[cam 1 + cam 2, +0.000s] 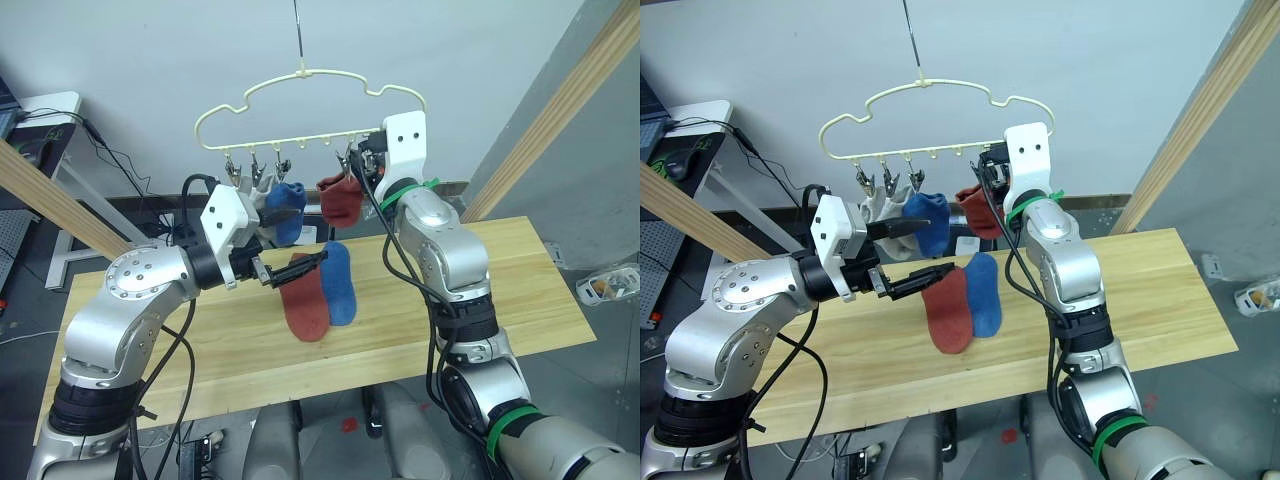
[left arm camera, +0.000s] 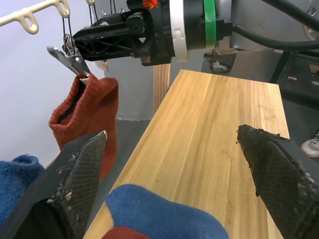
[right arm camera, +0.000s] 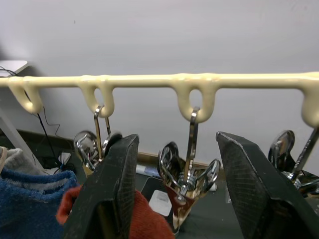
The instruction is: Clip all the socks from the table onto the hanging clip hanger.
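The pale-yellow clip hanger [image 1: 310, 95] hangs over the table [image 1: 500, 280]. A blue sock [image 1: 290, 208] and a rust-red sock [image 1: 340, 200] hang from its clips, and a light grey sock [image 1: 872, 208] hangs partly hidden behind my left wrist. One more rust-red sock [image 1: 305, 300] and a blue sock [image 1: 338, 285] lie side by side on the table. My left gripper [image 1: 295, 240] is open just above those two, with nothing in it. My right gripper [image 3: 182, 189] is open up at the hanger bar, its fingers on either side of the empty silver clip next to the one that holds the red sock.
Slanted wooden frame poles stand at the left [image 1: 50, 195] and right [image 1: 560, 110]. A white desk with cables [image 1: 50, 110] is behind on the left. A small container [image 1: 605, 285] lies on the floor at the right. The table's right half is bare wood.
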Available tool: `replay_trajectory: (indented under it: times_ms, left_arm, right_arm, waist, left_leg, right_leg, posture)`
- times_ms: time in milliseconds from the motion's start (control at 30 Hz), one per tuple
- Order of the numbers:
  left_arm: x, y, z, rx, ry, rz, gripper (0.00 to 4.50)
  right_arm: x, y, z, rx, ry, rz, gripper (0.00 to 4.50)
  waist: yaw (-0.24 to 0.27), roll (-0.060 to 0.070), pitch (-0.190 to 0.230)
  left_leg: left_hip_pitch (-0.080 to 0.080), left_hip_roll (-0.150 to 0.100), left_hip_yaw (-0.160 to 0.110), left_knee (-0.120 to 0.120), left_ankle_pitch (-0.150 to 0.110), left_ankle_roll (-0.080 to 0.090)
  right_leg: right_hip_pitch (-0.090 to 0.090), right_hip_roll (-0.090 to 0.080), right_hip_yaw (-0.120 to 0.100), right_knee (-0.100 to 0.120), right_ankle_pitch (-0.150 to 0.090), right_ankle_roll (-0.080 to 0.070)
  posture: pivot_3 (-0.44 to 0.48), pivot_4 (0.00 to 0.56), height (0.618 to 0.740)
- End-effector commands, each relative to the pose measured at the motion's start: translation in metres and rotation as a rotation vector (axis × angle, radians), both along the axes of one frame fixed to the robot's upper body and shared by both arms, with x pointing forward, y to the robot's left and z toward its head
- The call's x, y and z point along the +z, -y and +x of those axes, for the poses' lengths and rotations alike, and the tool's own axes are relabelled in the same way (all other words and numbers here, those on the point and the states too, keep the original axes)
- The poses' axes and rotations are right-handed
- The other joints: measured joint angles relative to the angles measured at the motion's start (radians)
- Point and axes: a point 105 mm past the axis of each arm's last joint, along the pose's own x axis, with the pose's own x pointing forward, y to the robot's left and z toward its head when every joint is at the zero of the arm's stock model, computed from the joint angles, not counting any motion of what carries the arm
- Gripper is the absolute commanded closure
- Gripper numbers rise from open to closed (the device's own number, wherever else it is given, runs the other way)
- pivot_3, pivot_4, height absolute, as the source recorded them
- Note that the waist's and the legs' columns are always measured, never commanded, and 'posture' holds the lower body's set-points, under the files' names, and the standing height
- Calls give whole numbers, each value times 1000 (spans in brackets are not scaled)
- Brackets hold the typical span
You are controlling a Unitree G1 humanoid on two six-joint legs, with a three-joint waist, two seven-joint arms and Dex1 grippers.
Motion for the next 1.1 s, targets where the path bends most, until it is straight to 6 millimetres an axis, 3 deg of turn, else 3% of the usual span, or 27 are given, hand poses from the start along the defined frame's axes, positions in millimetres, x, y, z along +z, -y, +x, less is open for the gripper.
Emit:
replay_trajectory:
  times_ms: [33,467,567,1100]
  left_arm:
    - [7,2,-6,-12,41,7,0]
    - [5,3,-8,-15,34,5,0]
    - [5,3,-7,-14,34,5,0]
    - [4,2,-8,-12,30,9,0]
  right_arm:
    - [20,-3,-3,6,66,41,1936]
    - [12,7,-14,-29,49,35,1936]
    - [11,6,-15,-29,44,33,2477]
    - [15,3,-20,4,37,81,2477]
  waist:
    - [0,0,0]
    - [0,0,0]
    - [0,0,0]
    - [0,0,0]
  left_leg:
    - [0,0,0,0,0,0]
    - [0,0,0,0,0,0]
    - [0,0,0,0,0,0]
    - [0,0,0,0,0,0]
  right_leg:
    - [0,0,0,0,0,0]
    - [0,0,0,0,0,0]
    - [0,0,0,0,0,0]
    - [0,0,0,0,0,0]
  posture:
    - [-103,263,740]
    - [-112,262,740]
    - [-111,262,740]
    - [-110,260,740]
